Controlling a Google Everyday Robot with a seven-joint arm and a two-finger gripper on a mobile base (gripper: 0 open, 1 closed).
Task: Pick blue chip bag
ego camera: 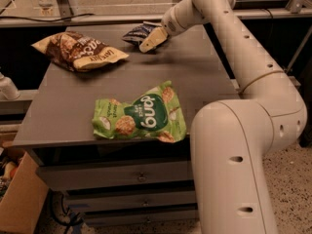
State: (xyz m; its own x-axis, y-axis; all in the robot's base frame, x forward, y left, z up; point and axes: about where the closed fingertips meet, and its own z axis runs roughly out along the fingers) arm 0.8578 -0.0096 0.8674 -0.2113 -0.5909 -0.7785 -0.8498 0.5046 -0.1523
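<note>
The blue chip bag (136, 32), small, crinkled and dark navy with white markings, lies at the far edge of the grey table (195, 77), right of its middle. My gripper (152, 39) reaches in from the right on the long white arm (229, 28). It sits right at the bag's right side, low over the table and overlapping the bag's near right corner. The gripper hides part of the bag.
A yellow-and-brown chip bag (78, 51) lies at the table's far left. A green chip bag (141, 117) lies near the front edge. The arm's white base (234, 169) stands at the table's right front. Drawers sit below the tabletop, and a cardboard box (17, 199) stands at lower left.
</note>
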